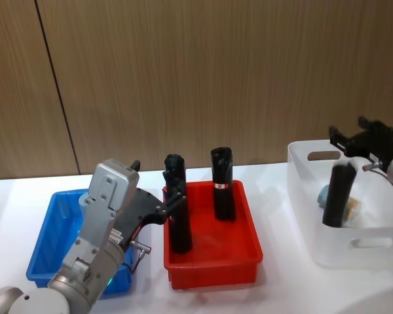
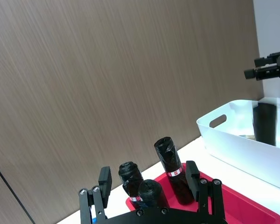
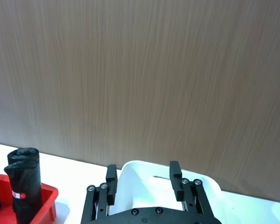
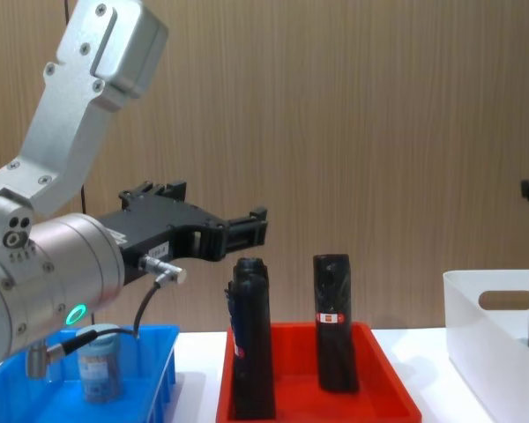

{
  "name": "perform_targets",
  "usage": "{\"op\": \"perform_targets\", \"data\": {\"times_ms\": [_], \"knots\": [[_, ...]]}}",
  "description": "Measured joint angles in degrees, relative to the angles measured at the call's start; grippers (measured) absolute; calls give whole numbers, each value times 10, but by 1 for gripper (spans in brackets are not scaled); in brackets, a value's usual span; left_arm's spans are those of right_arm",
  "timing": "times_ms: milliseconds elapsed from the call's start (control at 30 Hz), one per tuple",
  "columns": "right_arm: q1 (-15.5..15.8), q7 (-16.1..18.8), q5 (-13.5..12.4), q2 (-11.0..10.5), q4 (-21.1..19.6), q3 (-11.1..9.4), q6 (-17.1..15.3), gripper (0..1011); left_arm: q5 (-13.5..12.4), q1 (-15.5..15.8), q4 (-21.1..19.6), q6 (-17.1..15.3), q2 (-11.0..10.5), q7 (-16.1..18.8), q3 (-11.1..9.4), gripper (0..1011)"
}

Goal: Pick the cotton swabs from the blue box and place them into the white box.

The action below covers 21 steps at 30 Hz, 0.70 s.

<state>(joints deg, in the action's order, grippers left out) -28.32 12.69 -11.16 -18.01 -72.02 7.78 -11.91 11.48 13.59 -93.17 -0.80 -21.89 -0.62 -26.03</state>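
My left claw point(image 4: 247, 227) hung empty, fingers apart, above the seam between the blue box point(image 1: 49, 252) and the red tray point(image 1: 213, 268). One tub of cotton swabs point(image 4: 99, 368) stood in the blue box. Farther off, my right claw point(image 3: 142, 182) was spread over the white box point(image 1: 314, 216).

The left arm point(image 4: 62, 132) has silver-grey angular casing, a rounded joint with a green-lit ring, a thin black cable and a metal plug. Both the left end effector point(image 4: 247, 227) and the right end effector point(image 3: 143, 179) are matte black, with 2 flat fingers and small screws.
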Motion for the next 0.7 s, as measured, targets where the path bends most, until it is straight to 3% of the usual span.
{"op": "perform_targets", "data": {"times_ms": [133, 200, 333, 700], "knots": [[2, 0, 0, 0, 10, 0, 3, 805, 0, 0, 0, 0, 0, 0, 0, 1004], [3, 0, -1, 0, 12, 0, 4, 805, 0, 0, 0, 0, 0, 0, 0, 1004], [6, -1, -2, 0, 17, 0, 6, 964, 0, 0, 0, 0, 0, 0, 0, 1004], [10, -1, -4, 0, 22, 0, 8, 1002, 0, 0, 0, 0, 0, 0, 0, 1004]]}}
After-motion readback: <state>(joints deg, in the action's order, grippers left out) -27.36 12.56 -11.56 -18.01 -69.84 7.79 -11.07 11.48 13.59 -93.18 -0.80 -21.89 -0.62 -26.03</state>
